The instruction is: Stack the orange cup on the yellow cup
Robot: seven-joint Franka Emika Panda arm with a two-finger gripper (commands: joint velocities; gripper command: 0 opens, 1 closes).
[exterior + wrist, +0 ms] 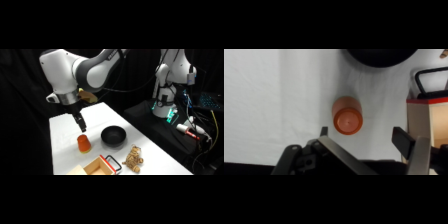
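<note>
- A white robot arm reaches over a white bench (65, 125) from the upper right, and its end effector (80, 125) hangs just above the orange cup (84, 144).
- The orange cup stands on the bench near the left-front part, apart from the other objects. In the wrist view it appears at the centre (347, 115), seen from above as a round orange shape with a lighter circle on top; whether it stands mouth up or mouth down cannot be told.
- In the wrist view the two dark fingers (404, 141) stand spread, one at about 7 o'clock and one at about 4 o'clock from the cup, neither touching it. The end effector (363, 137) is open and empty.
- A black bowl (113, 136) sits at 3 o'clock from the cup in the side view, close but not touching.
- A tan open box (99, 166) with a red-edged black handle lies at 5 o'clock from the cup, at the bench's front edge.
- A small tan plush tiger (134, 159) lies at 3 o'clock from the box.
- No yellow cup can be seen in either view.
</note>
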